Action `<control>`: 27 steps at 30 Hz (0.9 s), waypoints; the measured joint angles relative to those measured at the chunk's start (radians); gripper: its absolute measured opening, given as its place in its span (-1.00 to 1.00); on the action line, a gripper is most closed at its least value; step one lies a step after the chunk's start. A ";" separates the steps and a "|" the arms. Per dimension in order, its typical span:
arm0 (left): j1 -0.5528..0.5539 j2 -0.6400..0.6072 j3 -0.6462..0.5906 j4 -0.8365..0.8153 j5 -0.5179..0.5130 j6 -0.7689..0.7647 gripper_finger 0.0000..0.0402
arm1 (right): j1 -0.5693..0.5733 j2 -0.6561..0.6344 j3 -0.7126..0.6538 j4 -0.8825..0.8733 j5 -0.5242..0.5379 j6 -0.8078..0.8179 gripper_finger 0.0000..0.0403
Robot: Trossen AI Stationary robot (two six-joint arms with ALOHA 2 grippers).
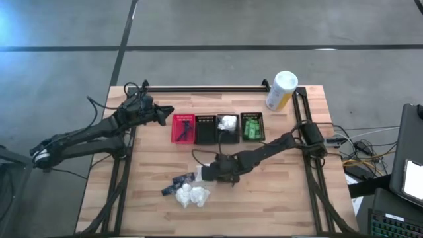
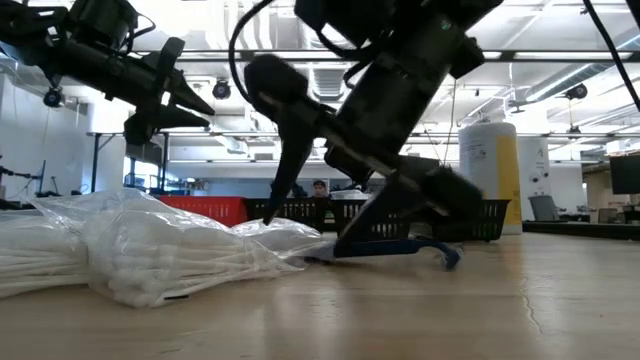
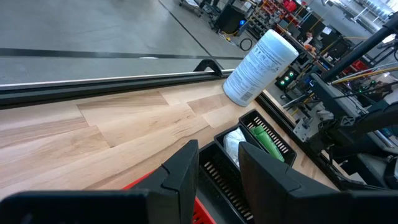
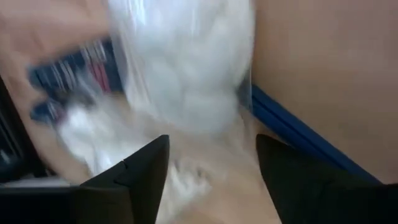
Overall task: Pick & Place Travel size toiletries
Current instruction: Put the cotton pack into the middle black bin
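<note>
White plastic-wrapped bundles [image 1: 190, 196] [image 2: 150, 250] lie on the table's near middle, with dark packets [image 1: 183, 180] beside them. A slim blue stick [image 2: 400, 247] [image 4: 298, 127] lies flat next to them. My right gripper [image 1: 203, 174] [image 4: 211, 168] is open and slants down right at the bundles' far side, one bundle [image 4: 186, 68] just ahead of its fingers. My left gripper [image 1: 168, 113] [image 3: 219, 168] hangs open and empty above the table's far left, beside the red basket [image 1: 183, 129]. My right gripper has one fingertip [image 2: 345, 243] down by the blue stick's end [image 2: 365, 248] and the bundles' plastic wrap. Whether it touches either one, I cannot tell.
Several small baskets stand in a row at the far middle: the red one, a black one [image 1: 205, 129], one holding a white bundle [image 1: 228, 122] and one holding green packets [image 1: 252, 125]. A white-and-yellow canister [image 1: 281, 90] stands at the far right.
</note>
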 joint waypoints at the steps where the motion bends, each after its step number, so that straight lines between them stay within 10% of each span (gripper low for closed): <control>1: 0.000 0.000 0.000 0.000 0.000 0.000 -0.40 | -0.004 0.000 0.000 -0.001 0.020 -0.002 0.09; 19: 0.000 0.000 0.000 0.000 0.000 0.000 -0.40 | -0.008 0.001 0.001 0.004 0.014 -0.076 -0.92; 27: 0.000 0.000 0.000 0.000 0.000 0.000 -0.40 | -0.009 -0.027 0.001 0.001 0.023 -0.151 -0.96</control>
